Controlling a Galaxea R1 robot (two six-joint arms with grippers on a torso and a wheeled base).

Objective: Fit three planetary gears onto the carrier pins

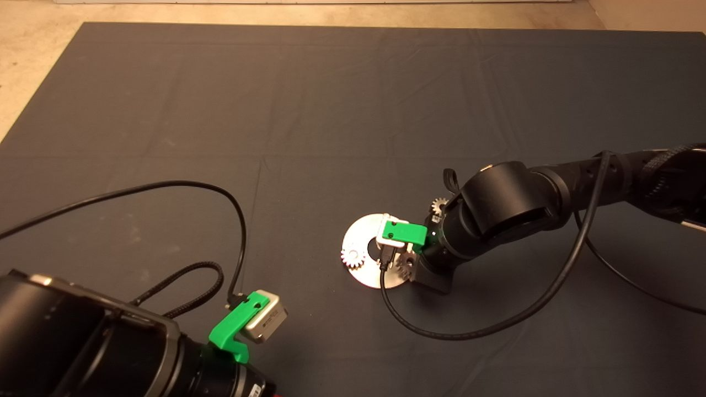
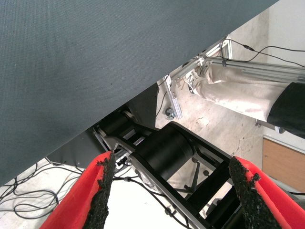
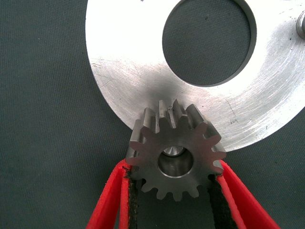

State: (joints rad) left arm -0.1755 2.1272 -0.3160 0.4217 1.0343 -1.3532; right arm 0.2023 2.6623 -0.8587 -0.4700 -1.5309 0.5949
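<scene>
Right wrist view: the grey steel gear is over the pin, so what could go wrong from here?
1. The right hand grips the small grey steel gear with the silvery pin off-centre in its bore; pressing down may jam it.
2. The gear overhangs the flat shiny silver disc; a push could shift the disc.
3. Another loose gear lies beside the arm and could be knocked.

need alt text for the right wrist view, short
The right gripper holds a grey planetary gear between its red fingers, over the edge of a shiny silver disc with a large centre hole. A silvery carrier pin shows through the gear's bore; dark mat lies around the disc.
</scene>
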